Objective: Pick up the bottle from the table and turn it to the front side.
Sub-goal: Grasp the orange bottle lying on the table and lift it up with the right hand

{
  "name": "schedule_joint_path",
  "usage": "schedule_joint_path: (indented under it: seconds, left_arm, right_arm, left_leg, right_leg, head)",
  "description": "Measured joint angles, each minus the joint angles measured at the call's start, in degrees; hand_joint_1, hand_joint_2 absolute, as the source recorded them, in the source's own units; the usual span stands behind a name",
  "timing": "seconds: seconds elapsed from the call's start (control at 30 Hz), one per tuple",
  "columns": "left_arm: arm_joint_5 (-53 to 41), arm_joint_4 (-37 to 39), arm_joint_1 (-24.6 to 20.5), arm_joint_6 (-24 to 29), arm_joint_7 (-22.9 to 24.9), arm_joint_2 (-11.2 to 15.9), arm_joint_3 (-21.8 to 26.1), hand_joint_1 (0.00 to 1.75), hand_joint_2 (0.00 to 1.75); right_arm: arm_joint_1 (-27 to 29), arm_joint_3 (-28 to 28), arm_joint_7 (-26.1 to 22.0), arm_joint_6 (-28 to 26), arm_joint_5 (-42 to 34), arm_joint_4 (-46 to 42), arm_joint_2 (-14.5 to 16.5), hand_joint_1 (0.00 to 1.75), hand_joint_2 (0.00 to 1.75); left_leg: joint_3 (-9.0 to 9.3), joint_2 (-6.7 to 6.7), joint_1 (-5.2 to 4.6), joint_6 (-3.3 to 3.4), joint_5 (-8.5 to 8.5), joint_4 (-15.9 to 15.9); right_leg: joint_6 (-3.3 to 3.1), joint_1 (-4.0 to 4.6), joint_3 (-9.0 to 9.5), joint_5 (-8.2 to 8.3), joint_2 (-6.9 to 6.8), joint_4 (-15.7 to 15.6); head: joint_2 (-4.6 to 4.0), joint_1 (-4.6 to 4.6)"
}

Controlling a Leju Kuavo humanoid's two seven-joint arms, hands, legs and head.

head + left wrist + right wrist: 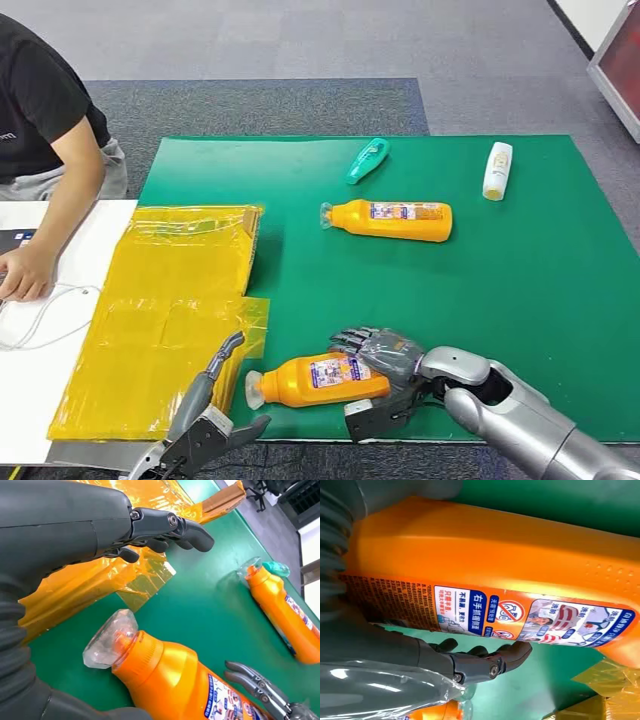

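We record the orange bottle [321,380] lying at lower centre, grasped by the right hand [385,375]; left hand [207,420] released, lower left.

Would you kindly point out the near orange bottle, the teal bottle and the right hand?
Near orange bottle [321,379]: head view, on its label, mid-body.
Teal bottle [368,160]: head view, middle of its body.
Right hand [386,362]: head view, back of the hand, around the bottle's base.
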Motion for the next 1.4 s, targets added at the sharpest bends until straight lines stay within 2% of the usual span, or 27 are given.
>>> schedule_joint_path:
  seconds: [0.2,0.53,0.67,0.77,0.87,1.07,1.2,1.4]
  left_arm:
    - [-0.04,0.35,0.00,0.03,0.09,0.04,0.02,0.00,1.75]
    - [-0.76,0.33,0.66,-0.07,0.95,0.11,1.38,0.00,1.75]
    - [-1.34,0.00,0.91,-1.05,1.20,0.04,2.05,0.00,1.75]
    - [-0.94,-1.21,0.91,-1.74,0.44,-0.44,2.79,0.00,1.75]
    - [1.97,-3.64,0.86,-1.69,-2.71,-1.51,3.48,0.00,1.75]
    - [9.41,-9.58,0.84,-1.60,-8.54,-3.33,4.38,0.00,1.75]
    - [12.12,-11.94,0.94,-1.50,-10.24,-3.79,4.51,0.00,1.75]
    - [14.03,-13.50,1.49,-0.17,-12.00,-4.20,4.55,0.00,1.75]
  right_arm:
    - [-0.12,0.88,1.55,-1.83,-0.17,0.49,-0.02,1.75,1.75]
    - [-0.74,2.05,4.55,-3.46,3.81,0.96,-0.02,1.75,1.75]
    - [0.45,1.37,4.22,-9.23,4.84,1.31,0.62,1.75,1.75]
    - [5.03,-2.88,2.78,-13.93,1.68,0.92,2.95,1.75,1.75]
    - [10.50,-8.80,1.67,-16.73,-0.35,-1.32,6.70,1.75,1.75]
    - [17.29,-17.93,-1.52,-17.88,-5.49,-6.13,13.11,1.75,1.75]
    - [19.92,-20.52,-3.34,-17.91,-7.64,-7.84,15.38,1.75,1.75]
    - [21.67,-21.39,-4.60,-18.70,-8.59,-9.08,17.32,1.74,1.75]
  left_leg:
    - [0.01,0.00,0.00,0.01,0.00,0.00]
    - [0.01,0.00,0.00,0.03,0.06,0.02]
    - [-0.03,-0.04,0.00,0.06,0.09,0.05]
    - [-0.14,-0.12,0.00,0.09,0.12,0.05]
    - [-0.25,-0.13,0.01,0.06,0.14,0.05]
    - [-0.35,-0.13,0.01,0.06,0.12,0.05]
    - [-0.38,-0.13,0.00,0.08,0.09,0.05]
    - [-0.38,-0.13,0.00,0.07,0.08,0.06]
  right_leg:
    - [0.00,0.01,0.01,0.00,0.00,0.00]
    - [0.09,0.00,0.04,0.07,-0.01,0.00]
    - [0.11,0.00,0.04,0.08,-0.09,0.00]
    - [0.10,0.02,-0.01,0.08,-0.18,0.00]
    - [0.09,0.03,-0.14,0.07,-0.18,0.01]
    - [0.04,0.05,-0.22,-0.01,-0.20,0.02]
    - [0.05,0.03,-0.24,-0.01,-0.20,0.01]
    - [0.05,0.02,-0.26,-0.01,-0.21,0.01]
  head:
    - [0.00,0.01]
    - [0.00,0.02]
    - [0.00,0.02]
    - [0.00,0.01]
    - [0.00,-0.01]
    - [0.00,0.01]
    - [0.00,0.01]
    - [0.00,0.01]
